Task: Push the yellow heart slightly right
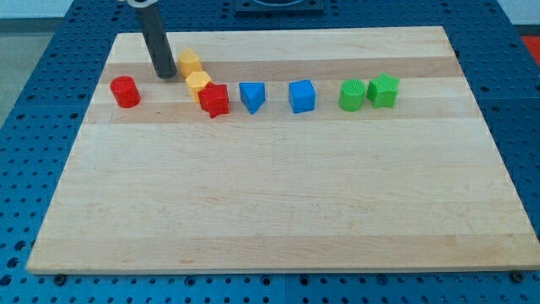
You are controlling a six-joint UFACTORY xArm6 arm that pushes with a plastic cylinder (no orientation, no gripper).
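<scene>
Two yellow blocks sit close to my tip, which stands on the board near the view's top left. It is a plain dark rod with no pincer on it, so nothing opens, shuts or grips; it only pushes. The tip rests just to the view's left of the upper yellow block, near it but with a thin strip of wood showing between, so I would not call it contact.

Just below and slightly to the right lies the lower yellow block, which touches the red star-like block at its lower right. Which of the two yellow pieces is the heart I cannot make out for certain; the upper one is my guess, judging by where the rod stands.

Farther out, a red cylinder sits to the left of the tip. To the right run a blue wedge-shaped block, a blue cube, then a green round block touching a green star block.

By my reckoning the approach is done and the push itself is left: the rod is lined up on the proper side, and a short slide rightward should do it.
</scene>
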